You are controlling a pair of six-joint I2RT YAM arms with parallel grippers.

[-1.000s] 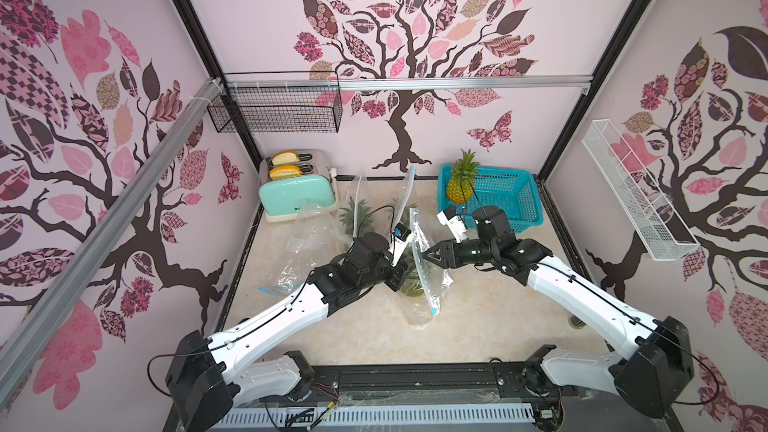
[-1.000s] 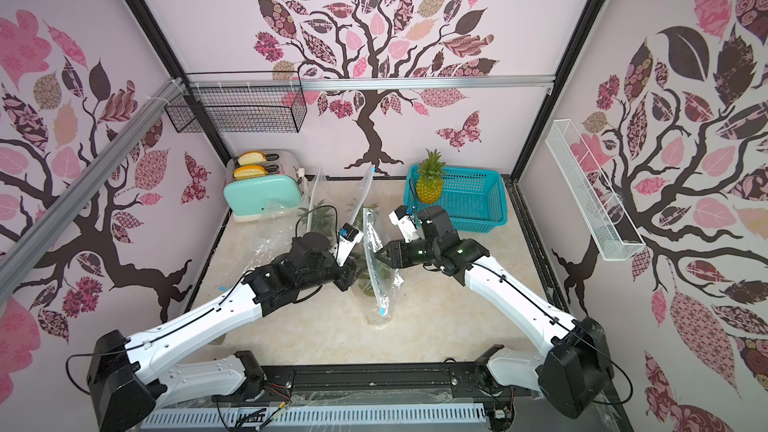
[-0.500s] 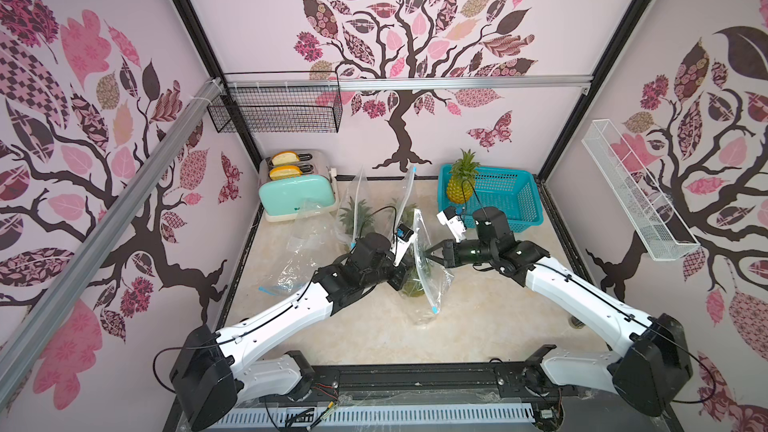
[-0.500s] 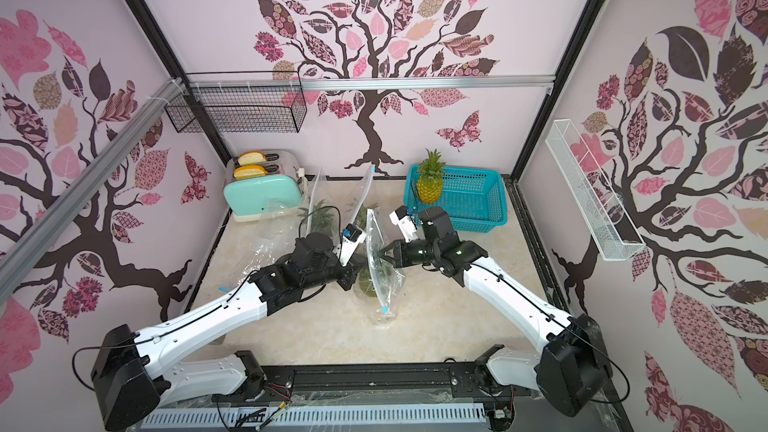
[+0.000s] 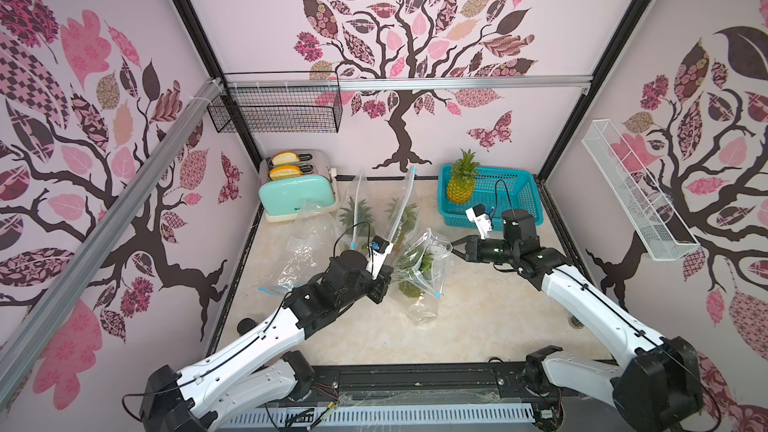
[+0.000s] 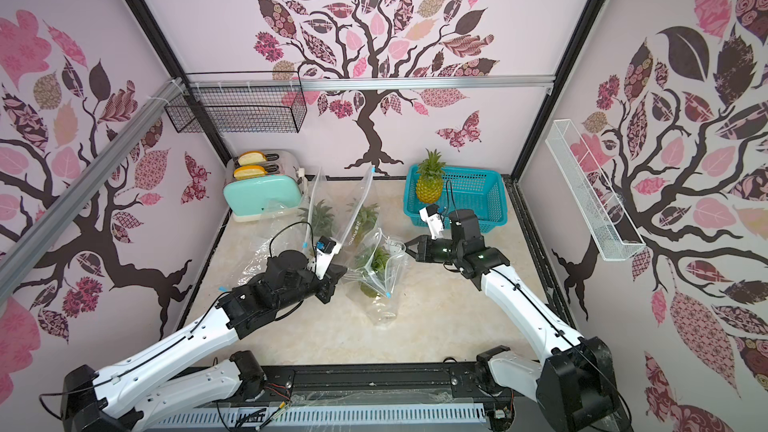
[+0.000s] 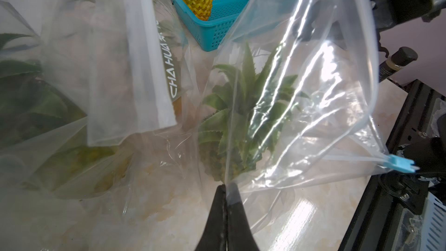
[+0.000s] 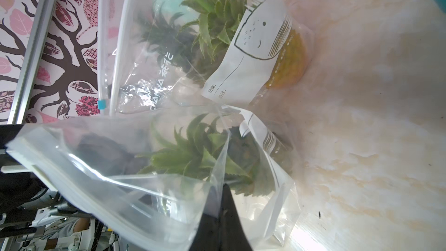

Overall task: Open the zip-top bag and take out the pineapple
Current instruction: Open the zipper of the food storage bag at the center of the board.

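Bag [image 5: 428, 297] at centre: we clamp our left hand [image 5: 390, 278] and right hand [image 5: 455, 243] tight on its opposite lips, to spread the mouth and free the pineapple [image 7: 241, 126].

Top views: one stereo pair, high over the front of the table [image 5: 478, 326], facing down and toward the back wall. Far off; whole cell and both arms in frame.
Left wrist: just behind the left gripper [image 7: 225, 187], looking along its tips. Very near the zip-top bag [image 7: 301, 92]; basket [image 7: 212, 37] beyond.
Right wrist: just behind the right gripper [image 8: 223, 187], equally near, facing the bag's opposite side and the left wall.
Shared: the bag shows in all four views.
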